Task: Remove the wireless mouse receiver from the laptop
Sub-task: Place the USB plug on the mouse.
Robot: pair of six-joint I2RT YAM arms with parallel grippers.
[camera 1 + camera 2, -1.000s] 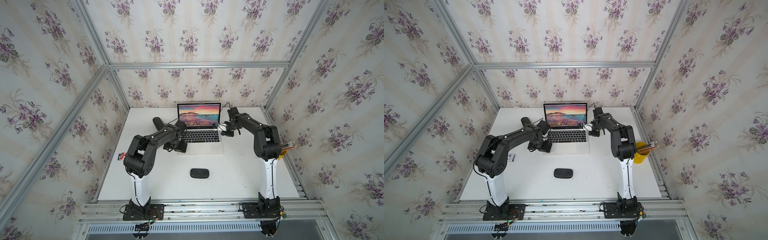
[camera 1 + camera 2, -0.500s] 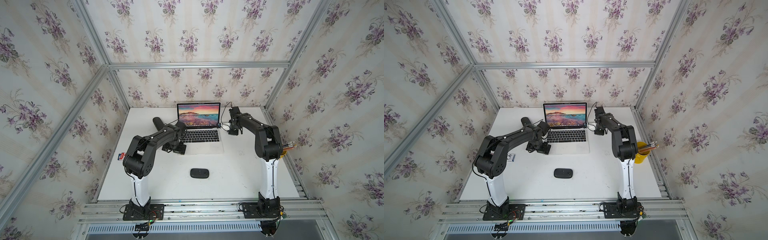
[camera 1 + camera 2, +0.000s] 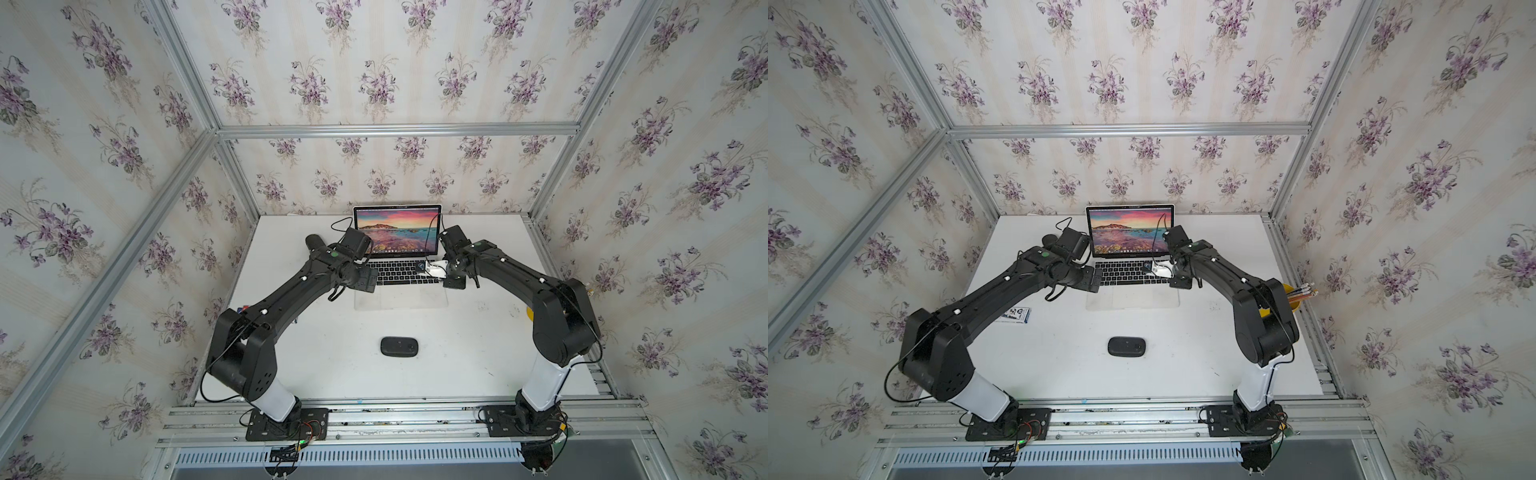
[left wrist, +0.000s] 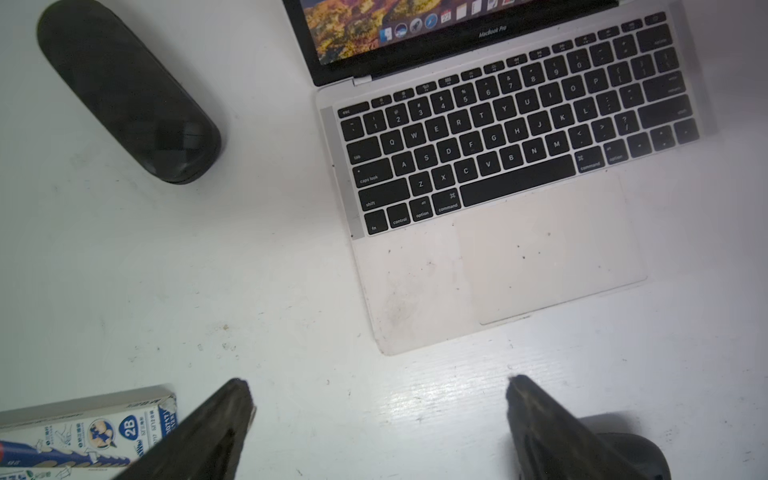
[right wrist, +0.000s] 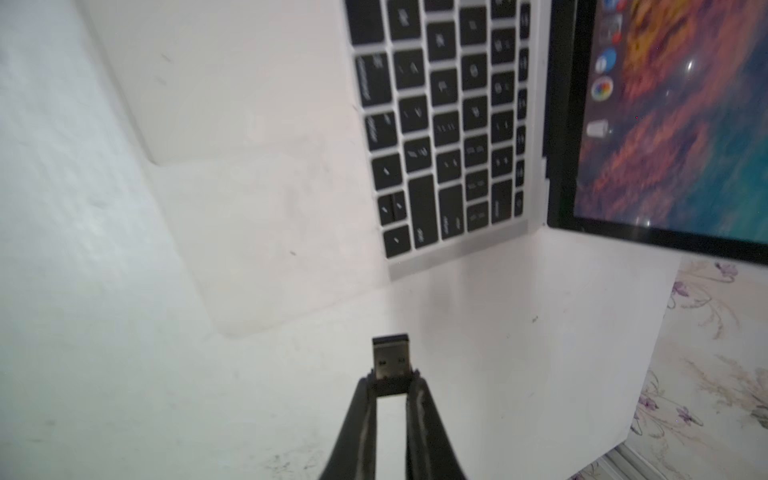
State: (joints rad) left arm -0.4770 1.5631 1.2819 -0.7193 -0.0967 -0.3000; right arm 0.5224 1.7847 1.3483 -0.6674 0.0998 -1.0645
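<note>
Blurred keys, edge-cropped screen on the laptop (image 5: 457, 137)

Bright, even, diffuse light; shadows faint. Tabletop (image 4: 415, 409) washed out, with glare streak in left wrist view. Laptop (image 5: 440, 137) keys blurred in right wrist view. Top views bend at edges.

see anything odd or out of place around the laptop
Two things: the wireless mouse receiver sits pinched in the right gripper, clear of the laptop, whose palm rest is smudged with grime. Nothing looks spilled or broken.
</note>
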